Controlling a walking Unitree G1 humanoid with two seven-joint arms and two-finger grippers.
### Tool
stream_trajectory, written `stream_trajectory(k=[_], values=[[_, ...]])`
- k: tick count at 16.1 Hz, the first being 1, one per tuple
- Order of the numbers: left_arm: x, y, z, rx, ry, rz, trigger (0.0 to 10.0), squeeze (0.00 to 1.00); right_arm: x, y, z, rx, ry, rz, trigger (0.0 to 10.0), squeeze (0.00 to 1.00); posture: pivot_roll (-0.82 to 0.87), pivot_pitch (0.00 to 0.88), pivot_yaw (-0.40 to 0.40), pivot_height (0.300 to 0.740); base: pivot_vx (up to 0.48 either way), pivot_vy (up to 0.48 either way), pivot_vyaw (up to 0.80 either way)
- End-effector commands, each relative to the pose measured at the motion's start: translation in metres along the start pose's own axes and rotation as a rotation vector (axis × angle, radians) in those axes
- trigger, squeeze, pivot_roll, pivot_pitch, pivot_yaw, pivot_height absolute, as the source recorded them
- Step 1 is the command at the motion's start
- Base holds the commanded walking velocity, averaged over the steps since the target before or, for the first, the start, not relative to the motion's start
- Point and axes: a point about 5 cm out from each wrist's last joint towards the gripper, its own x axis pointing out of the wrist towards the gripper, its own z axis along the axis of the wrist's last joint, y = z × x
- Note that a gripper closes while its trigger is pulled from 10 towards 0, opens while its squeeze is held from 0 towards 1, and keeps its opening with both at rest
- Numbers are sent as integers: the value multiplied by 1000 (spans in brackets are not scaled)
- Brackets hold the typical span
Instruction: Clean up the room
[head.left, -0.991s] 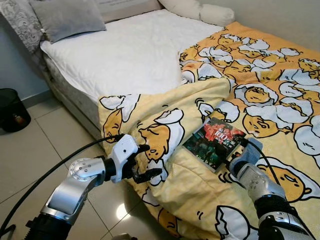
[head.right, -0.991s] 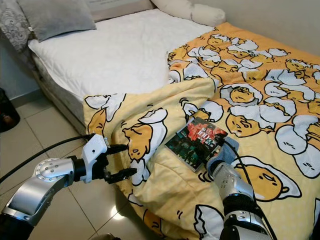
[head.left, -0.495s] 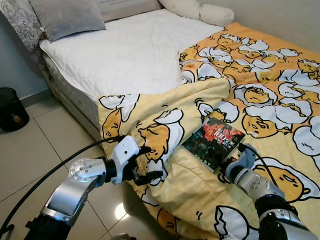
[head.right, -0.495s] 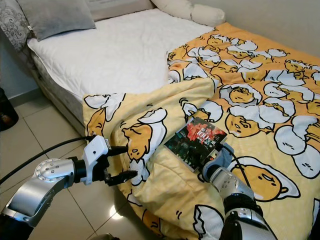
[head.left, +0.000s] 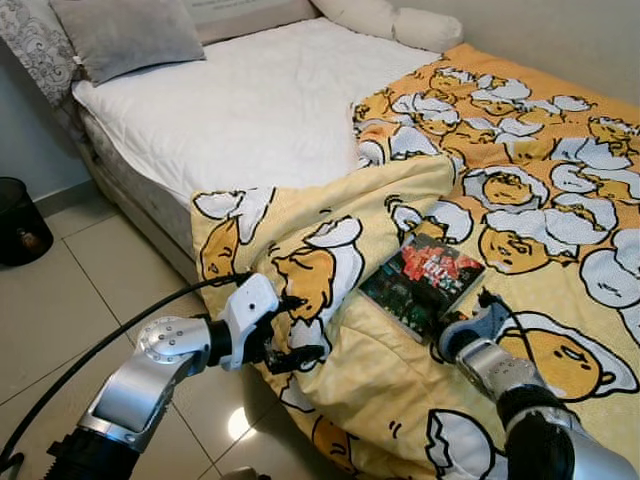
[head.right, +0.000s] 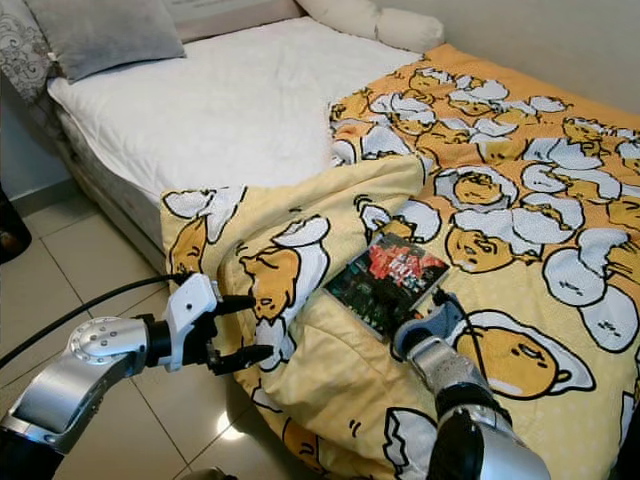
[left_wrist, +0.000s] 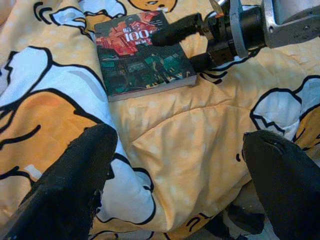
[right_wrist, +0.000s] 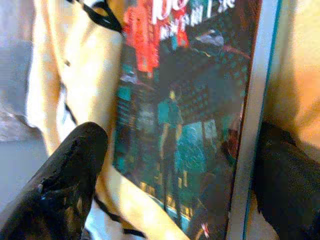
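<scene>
The right gripper (left_wrist: 200, 37) has slid in along the bed toward the book (head.left: 422, 281) over the last second; its 2 fingers are spread and now straddle the book's near corner, one over the cover and one off its edge, without pinching it. That puts the pickup close: I judge the next step to be closing on the cover. The book lies flat on the yellow blanket (head.left: 520, 200), near the bed's near edge, where the blanket folds back from the white mattress (head.left: 240, 100). The left gripper (head.left: 296, 328) hovers with fingers spread just beside the blanket's hanging fold at the bed's side, holding nothing.

The left wrist view shows both right fingers at the book from the side. The right wrist view shows the cover between them, blurred. The head views show a black bin (head.left: 20, 220) on the floor.
</scene>
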Motion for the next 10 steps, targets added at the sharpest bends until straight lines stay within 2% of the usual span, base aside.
stream_trajectory(k=[1,6,9,10], values=[[-1,-3,1,12,10,-21,10000,553,4,13,5,30,-27,44,10000,0,65,0,-28,740,0,0,0],[-3,-1,2,17,18,-24,10000,553,10,33,17,62,-92,126,10000,0,72,0,-26,740,0,0,0],[-5,0,3,20,20,-19,10000,549,11,39,22,74,-129,128,10000,0,80,0,-29,740,0,0,0],[-5,1,3,21,20,-14,10000,549,13,42,22,72,-140,115,7725,0,86,0,-30,740,0,0,0]])
